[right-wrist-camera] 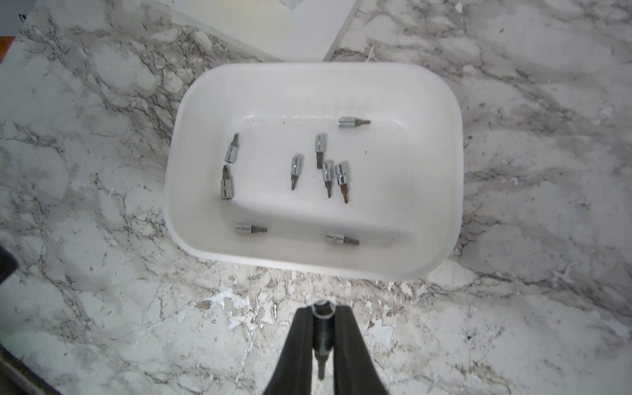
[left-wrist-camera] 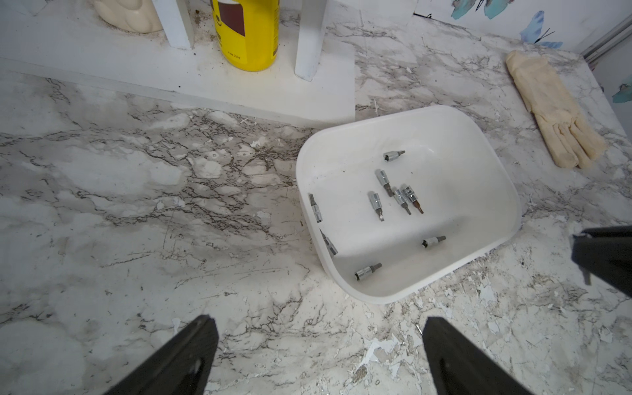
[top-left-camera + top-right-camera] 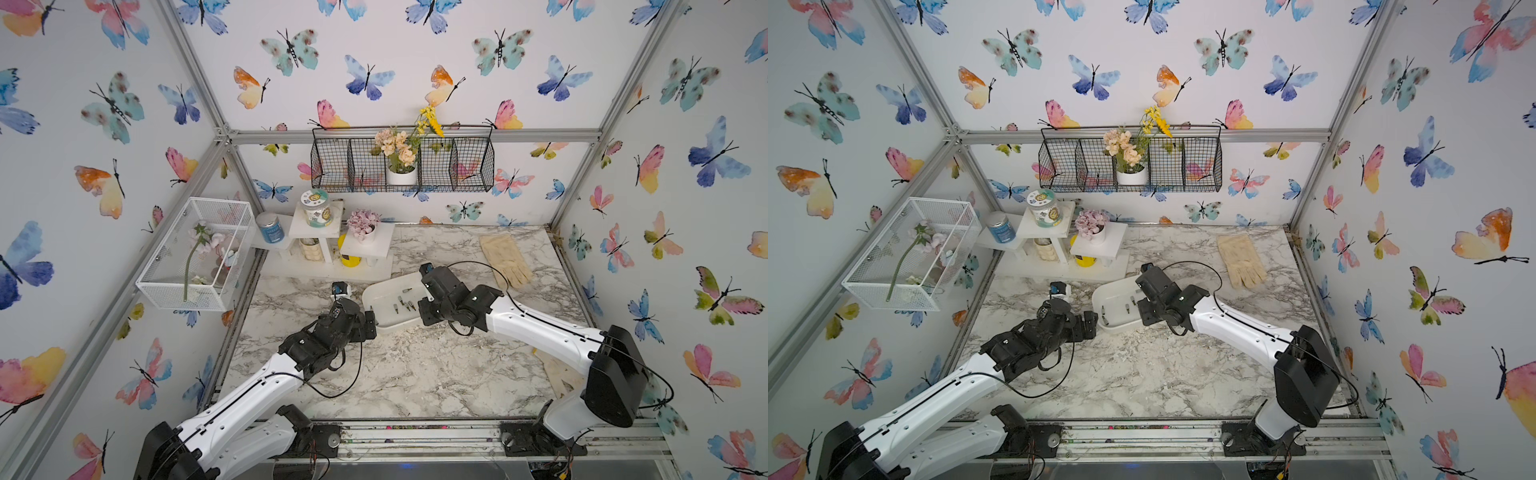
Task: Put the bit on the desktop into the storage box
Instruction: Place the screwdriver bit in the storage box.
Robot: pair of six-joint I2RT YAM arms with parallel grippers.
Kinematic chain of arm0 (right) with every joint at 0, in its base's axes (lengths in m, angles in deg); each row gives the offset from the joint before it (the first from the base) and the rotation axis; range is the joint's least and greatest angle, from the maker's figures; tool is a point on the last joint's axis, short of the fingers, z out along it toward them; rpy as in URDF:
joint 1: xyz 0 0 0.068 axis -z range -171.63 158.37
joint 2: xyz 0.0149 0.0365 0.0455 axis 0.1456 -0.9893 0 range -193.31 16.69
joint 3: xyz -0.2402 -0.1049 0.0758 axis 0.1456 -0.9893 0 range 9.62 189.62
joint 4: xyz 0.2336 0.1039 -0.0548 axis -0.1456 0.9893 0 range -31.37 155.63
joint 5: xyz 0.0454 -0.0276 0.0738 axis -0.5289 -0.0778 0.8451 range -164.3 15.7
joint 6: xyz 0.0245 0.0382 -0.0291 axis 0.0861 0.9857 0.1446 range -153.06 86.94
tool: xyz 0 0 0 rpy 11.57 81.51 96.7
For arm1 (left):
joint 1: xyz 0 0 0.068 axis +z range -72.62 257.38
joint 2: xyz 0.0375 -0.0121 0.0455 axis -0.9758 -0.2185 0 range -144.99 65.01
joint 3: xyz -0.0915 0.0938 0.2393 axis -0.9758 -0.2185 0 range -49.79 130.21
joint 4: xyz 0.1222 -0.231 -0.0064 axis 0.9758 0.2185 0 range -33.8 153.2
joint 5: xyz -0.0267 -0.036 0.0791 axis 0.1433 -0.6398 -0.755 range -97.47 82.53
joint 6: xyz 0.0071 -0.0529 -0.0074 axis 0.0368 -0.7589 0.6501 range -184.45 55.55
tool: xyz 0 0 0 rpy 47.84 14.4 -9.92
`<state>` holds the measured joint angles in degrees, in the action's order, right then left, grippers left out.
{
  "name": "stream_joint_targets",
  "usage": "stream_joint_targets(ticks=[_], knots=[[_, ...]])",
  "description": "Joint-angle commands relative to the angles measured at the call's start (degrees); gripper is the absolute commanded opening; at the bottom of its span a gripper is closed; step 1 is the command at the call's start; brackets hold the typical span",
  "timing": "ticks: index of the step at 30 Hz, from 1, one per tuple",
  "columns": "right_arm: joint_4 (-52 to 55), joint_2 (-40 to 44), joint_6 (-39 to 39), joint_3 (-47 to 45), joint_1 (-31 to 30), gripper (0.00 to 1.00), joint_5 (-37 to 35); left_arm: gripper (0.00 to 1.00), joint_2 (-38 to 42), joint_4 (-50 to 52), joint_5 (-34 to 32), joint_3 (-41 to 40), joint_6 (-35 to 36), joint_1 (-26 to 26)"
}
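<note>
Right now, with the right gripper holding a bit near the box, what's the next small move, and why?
Probably ease the right gripper forward over the storage box and open: it is shut on a bit, seemingly short of the rim.

Bright, even, diffuse light fills both top views, leaving only faint soft shadows beneath the arms on the marble desk (image 3: pixel 415 374). The wide lens stretches the butterfly wallpaper (image 3: pixel 415 62) toward the corners. In the left wrist view the white storage box (image 2: pixel 478 143) is nearly washed out, with a soft grey shadow along its inner wall; the left pincer (image 2: pixel 318 325) is a dark foreground blur. The right wrist view is hazier, and the right pincer (image 1: pixel 322 313) and its bit (image 1: pixel 321 337) are out of focus.
</note>
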<state>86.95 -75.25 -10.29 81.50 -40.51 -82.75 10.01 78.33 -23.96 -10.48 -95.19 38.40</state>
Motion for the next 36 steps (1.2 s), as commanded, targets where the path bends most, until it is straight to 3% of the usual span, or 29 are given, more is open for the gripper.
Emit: stream_joint_targets(ticks=[1,17,21,26,32,36], knots=[[-1.9,-4.0,-3.3,3.3,1.7,0.1,-0.7,0.99,1.3,0.4,-1.8,-0.5,-0.2,0.2],[-10.2,-16.5,-4.6,8.8,7.8,0.11,4.4,0.99,2.2,0.0,-1.8,-2.0,-0.9,0.2],[-10.4,-16.4,-4.4,8.5,8.2,0.19,4.5,0.99,2.4,0.0,-2.1,-2.1,-1.0,0.2],[-10.2,-15.1,-4.4,8.1,8.3,0.35,4.0,0.99,2.4,-0.5,-2.2,-2.2,-1.0,0.2],[-10.3,-11.5,-4.3,6.4,8.3,0.4,2.8,0.99,2.5,-1.0,-2.8,-2.6,-1.2,0.3],[-12.3,-6.9,-4.1,2.9,8.8,0.54,1.1,0.99,3.6,-2.0,-4.7,-3.4,-1.3,0.2]])
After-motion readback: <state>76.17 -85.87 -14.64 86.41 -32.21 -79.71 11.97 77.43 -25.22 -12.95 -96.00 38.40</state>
